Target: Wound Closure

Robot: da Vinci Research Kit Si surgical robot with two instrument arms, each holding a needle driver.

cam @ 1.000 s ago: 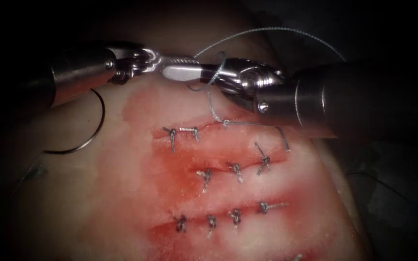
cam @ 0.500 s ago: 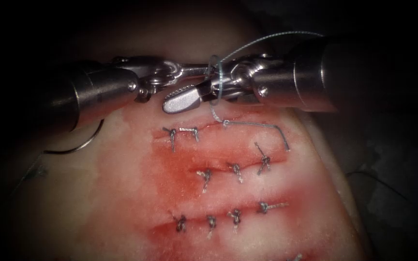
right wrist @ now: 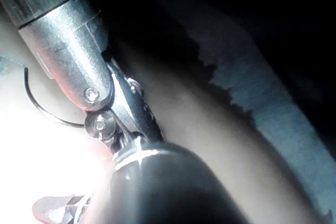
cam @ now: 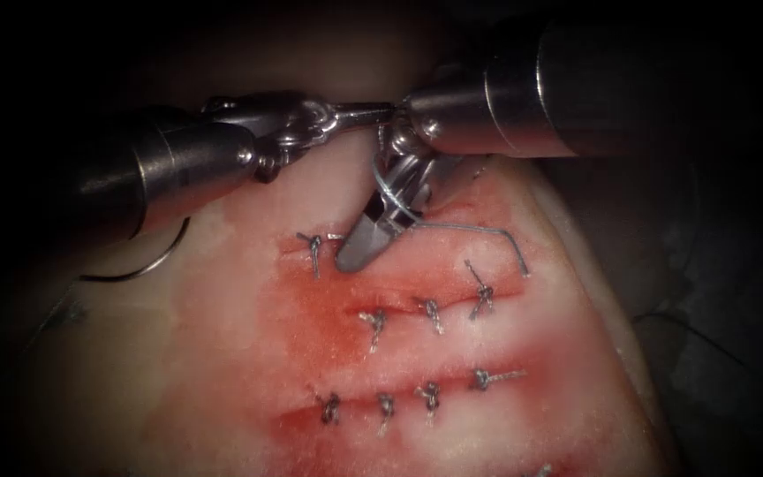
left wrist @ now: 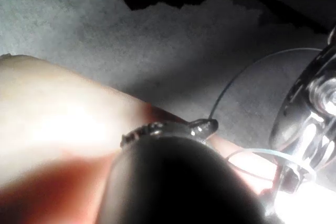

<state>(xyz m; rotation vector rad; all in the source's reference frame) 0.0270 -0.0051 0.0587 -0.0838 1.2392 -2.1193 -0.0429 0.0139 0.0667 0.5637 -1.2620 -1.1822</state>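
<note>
My left tool (cam: 380,111) reaches in from the left above the top cut, jaws shut on the thread (left wrist: 236,77), which arcs away from its tip (left wrist: 202,126). My right tool (cam: 355,252) comes from the upper right and points down-left; its closed jaws touch the tissue (cam: 222,353) beside the top cut's left stitch (cam: 313,247). A thread loop (cam: 388,196) wraps its jaws. From the newest stitch (cam: 412,225) a thread tail (cam: 487,231) runs right. The curved needle (cam: 165,256) lies free on the tissue, left of the cuts, partly under the left shaft.
Below the top cut lie two more cuts, closed with several knotted stitches (cam: 432,311) (cam: 428,395) and ringed by red fluid (cam: 320,309). In the right wrist view the left tool's shaft (right wrist: 63,30) crosses close by, with the needle (right wrist: 37,103) beside it.
The right tool swung its jaws from pointing left to pointing down onto the tissue, carrying the thread loop, while its shaft rose. The left tool first moved right, then held still.
</note>
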